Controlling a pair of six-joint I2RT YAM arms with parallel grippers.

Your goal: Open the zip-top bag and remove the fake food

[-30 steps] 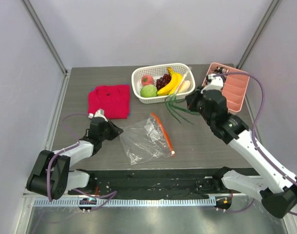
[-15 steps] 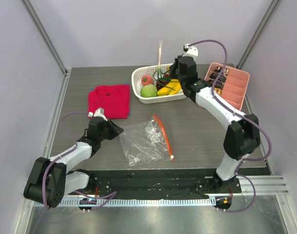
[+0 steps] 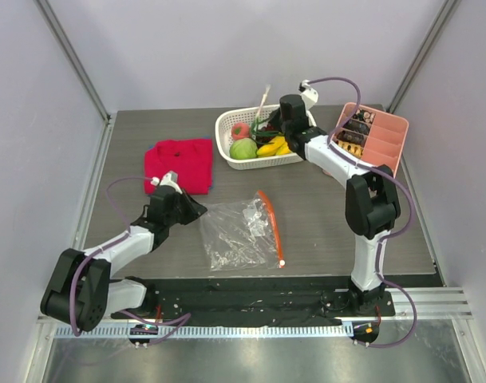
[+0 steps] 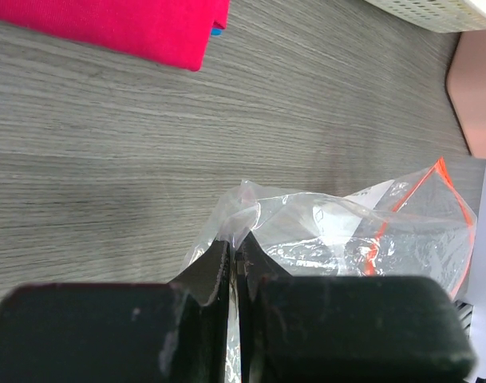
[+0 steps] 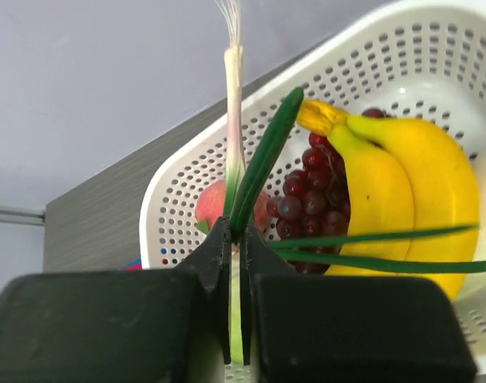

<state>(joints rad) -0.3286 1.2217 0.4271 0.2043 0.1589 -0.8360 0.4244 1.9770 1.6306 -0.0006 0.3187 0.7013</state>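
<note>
Zip-top bag (image 3: 239, 233) before basket (image 3: 254, 163)

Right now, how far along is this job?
Nearly done. The bag lies open and looks empty, one corner pinched by the left gripper. The basket holds bananas and grapes. The right gripper holds a green onion over it; only releasing that seems left.

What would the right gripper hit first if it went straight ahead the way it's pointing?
Probably the wall behind the table, beyond the white basket and the green onion the right gripper holds; depth is unclear.
</note>
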